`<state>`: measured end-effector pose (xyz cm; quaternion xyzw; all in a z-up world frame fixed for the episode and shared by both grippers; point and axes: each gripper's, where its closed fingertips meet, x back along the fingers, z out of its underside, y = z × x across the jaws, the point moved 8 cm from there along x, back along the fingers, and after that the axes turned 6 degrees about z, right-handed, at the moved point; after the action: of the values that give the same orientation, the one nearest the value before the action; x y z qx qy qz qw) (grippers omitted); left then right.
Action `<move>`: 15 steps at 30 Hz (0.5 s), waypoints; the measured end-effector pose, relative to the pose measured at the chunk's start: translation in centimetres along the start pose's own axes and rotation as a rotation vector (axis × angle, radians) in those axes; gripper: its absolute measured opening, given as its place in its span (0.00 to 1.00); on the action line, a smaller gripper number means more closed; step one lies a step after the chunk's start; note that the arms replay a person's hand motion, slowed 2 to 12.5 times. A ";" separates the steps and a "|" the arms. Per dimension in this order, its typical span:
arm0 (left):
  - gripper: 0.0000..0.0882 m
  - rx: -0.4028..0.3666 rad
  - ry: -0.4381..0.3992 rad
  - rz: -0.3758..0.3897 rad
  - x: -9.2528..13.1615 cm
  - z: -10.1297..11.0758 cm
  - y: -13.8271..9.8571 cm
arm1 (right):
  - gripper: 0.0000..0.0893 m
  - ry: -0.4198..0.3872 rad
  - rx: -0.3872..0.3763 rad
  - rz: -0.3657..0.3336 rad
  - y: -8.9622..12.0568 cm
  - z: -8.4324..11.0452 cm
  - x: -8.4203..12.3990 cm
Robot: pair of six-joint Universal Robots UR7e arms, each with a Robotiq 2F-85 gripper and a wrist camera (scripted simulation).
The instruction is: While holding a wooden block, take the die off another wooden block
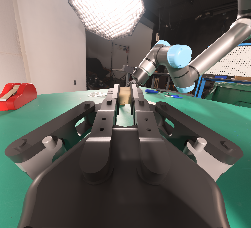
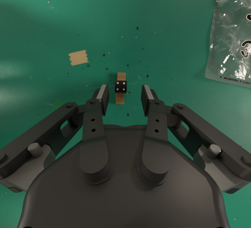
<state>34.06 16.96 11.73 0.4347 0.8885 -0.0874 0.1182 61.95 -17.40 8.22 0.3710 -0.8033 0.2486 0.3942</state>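
In the left wrist view, a red tape dispenser sits well off to the left of the fingers, on the green table. Ahead, the left gripper has both pads pressed flat against the sides of a pale wooden block, clamped on it near the fingertips. The block seems to hang just clear of the table, which fits the demand that it be held throughout. Beyond the fingertips lies a crumpled clear bag. To the right, past the fingers, the other arm reaches down toward the table, and blue-handled tools lie farther off.

In the right wrist view, two tape scraps lie on the table beyond and left of the fingers. The right gripper looks straight down with its fingers apart and nothing between the pads. The black die sits on the middle of a narrow second block, which lies flat on the table. Both appear just beyond the fingertips and a little nearer the left finger than the right. The wide gap probably leaves room to straddle the die; the gripper likely needs a small shift left before descending. The clear bag lies well to the right.
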 end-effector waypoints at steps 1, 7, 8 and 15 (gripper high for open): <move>0.15 0.000 0.000 0.000 0.0 0.0 0.0 | 0.48 0.001 -0.006 -0.003 0.0 0.0 0.0; 0.15 -0.001 0.000 0.000 0.0 0.0 0.0 | 0.49 0.005 -0.040 -0.021 -0.1 0.0 -0.2; 0.15 -0.001 0.000 0.000 0.0 0.0 0.0 | 0.49 0.005 -0.045 -0.023 -0.1 0.0 -0.2; 0.15 -0.002 0.001 -0.001 0.0 0.0 0.0 | 0.49 0.009 -0.074 -0.037 -0.2 -0.1 -0.3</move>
<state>34.05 16.93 11.73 0.4343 0.8888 -0.0865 0.1182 62.28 -17.33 8.03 0.3696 -0.8032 0.2130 0.4158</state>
